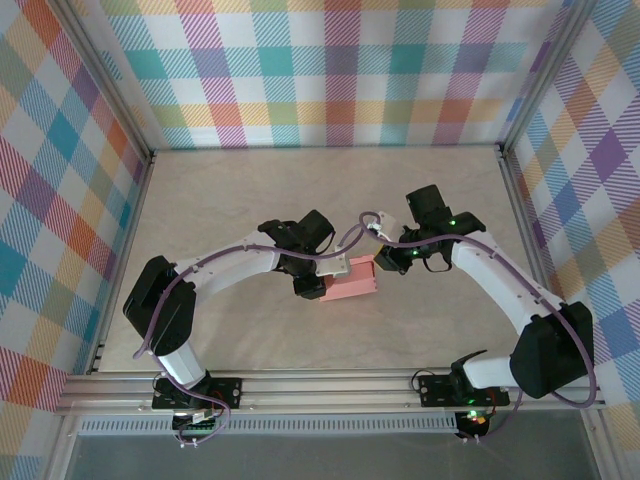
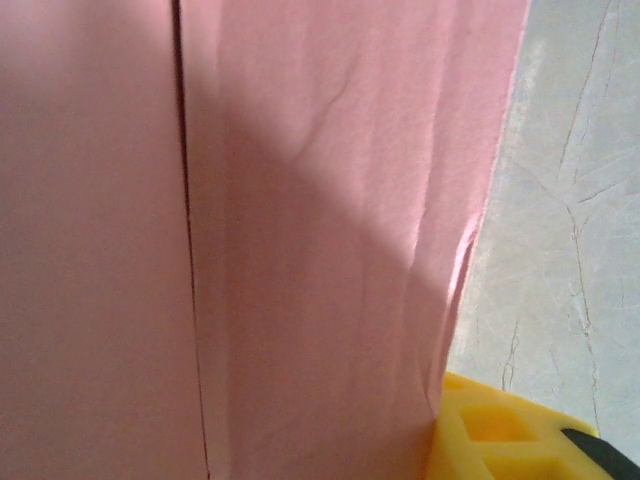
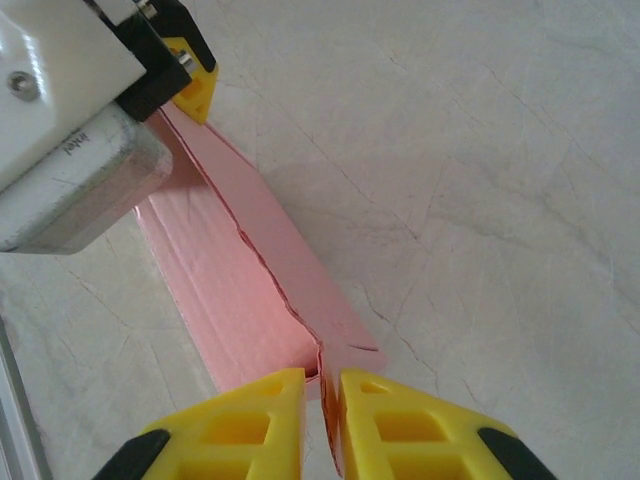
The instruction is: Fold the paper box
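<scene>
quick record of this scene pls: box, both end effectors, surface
paper box: salmon-pink card held above the table, an open seam running along its length
right end effector: yellow fingers pinched on a thin card edge at one end of the box
left end effector: at the box's opposite end, grip unclear
table: pale, marbled

The walls [image 1: 330, 70] are soft cloth with a bright check pattern: pink, teal, yellow, orange and purple stripes on white. They stand at the back and on both sides. Grey metal posts [image 1: 110, 90] run up the corners where the cloths meet. The table top [image 1: 420, 190] is pale beige with thin dark lines on it, like little cracks in stone. A silver metal rail [image 1: 330, 395] with ridges runs along the near edge. The light is soft and even.
</scene>
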